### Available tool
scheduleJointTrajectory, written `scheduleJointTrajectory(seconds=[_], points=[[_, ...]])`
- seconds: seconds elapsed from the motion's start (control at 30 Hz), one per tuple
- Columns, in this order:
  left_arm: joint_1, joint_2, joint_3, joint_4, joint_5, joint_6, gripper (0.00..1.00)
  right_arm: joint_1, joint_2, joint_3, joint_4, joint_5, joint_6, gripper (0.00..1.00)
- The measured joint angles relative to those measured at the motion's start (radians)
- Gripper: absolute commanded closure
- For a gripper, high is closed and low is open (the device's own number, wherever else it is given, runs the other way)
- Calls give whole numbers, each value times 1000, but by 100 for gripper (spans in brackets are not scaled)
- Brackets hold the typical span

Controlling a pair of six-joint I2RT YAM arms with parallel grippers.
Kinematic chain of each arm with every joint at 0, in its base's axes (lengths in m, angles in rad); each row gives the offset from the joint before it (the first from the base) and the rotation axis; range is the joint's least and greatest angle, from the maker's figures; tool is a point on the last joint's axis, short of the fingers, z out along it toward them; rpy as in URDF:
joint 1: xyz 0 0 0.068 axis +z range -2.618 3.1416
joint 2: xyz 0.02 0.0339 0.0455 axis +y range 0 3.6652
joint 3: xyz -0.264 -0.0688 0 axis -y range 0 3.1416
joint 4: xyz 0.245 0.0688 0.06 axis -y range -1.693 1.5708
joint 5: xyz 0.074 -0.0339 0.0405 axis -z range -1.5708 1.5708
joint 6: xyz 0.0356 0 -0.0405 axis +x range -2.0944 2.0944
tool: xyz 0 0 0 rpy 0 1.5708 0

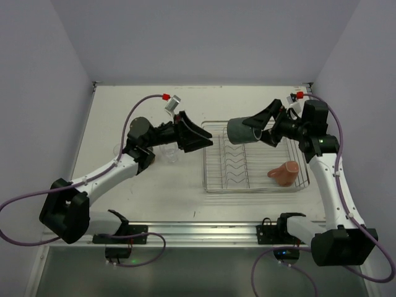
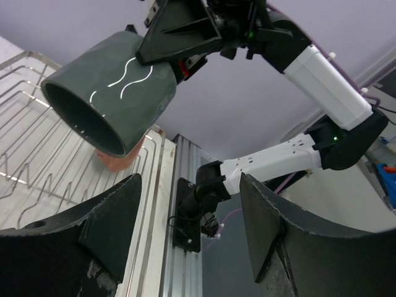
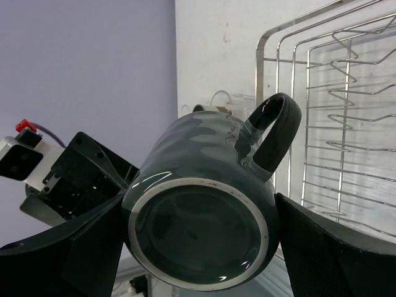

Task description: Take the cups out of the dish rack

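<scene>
One dark mug [image 1: 238,131] hangs above the rack [image 1: 247,190], clamped in the right end effector [image 1: 255,129]. The left end effector [image 1: 203,137] gapes empty. Carry the mug level, clear of the wires, to the table [image 1: 154,185].

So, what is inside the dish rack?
A salmon-pink cup lies on its side in the near right corner. The dark grey mug hangs over the far part of the dish rack, hiding what is beneath.

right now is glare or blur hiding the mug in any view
Top view: even light, mug sharp over the rack. Left wrist view: mug clear, its mouth in shadow. Right wrist view: mug close, small sheen on its handle, rim sharp.
</scene>
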Motion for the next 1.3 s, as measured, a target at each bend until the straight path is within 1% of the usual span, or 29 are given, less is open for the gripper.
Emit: scheduleJointTrajectory(seconds=[0.17, 0.37, 0.6, 0.83, 0.9, 1.0, 1.03, 1.3], points=[[-33, 29, 0, 74, -14, -40, 31, 0, -2, -21, 67, -61, 53, 100], [-70, 87, 14, 98, -43, -55, 32, 0, -20, -35, 128, -102, 96, 100], [-115, 166, 80, 108, -71, -64, 32, 0, -34, -48, 167, -142, 128, 100], [-155, 228, 158, 164, -103, -84, 32, 0, -34, -50, 187, -162, 145, 100], [-165, 250, 183, 188, -108, -96, 35, 0, -35, -57, 200, -171, 151, 100], [-172, 282, 190, 236, -116, -127, 52, -4, -39, -65, 217, -185, 160, 100], [-175, 293, 190, 257, -117, -139, 61, -5, -39, -68, 222, -193, 164, 100], [-177, 372, 190, 433, -118, -271, 75, -6, -41, -117, 322, -253, 217, 100]])
